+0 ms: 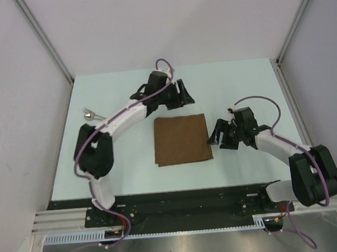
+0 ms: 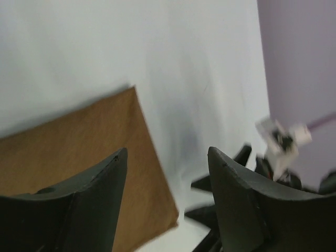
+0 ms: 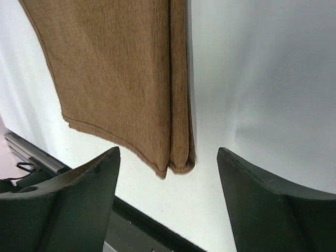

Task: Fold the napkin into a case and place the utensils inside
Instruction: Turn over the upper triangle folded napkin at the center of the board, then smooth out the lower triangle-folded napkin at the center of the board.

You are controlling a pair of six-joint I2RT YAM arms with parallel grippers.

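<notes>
Napkin [image 1: 181, 139] lay only part-folded, not yet a case, utensils [image 1: 89, 114] well apart on the counter [image 1: 241, 84]; left hand [image 1: 180, 94] and right hand [image 1: 221, 138] gaped empty.

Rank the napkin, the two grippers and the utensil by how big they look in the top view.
1. napkin, clearly the largest.
2. left gripper and right gripper: they look about alike, so I won't rank one above the other.
3. utensil, far left, the smallest.
</notes>
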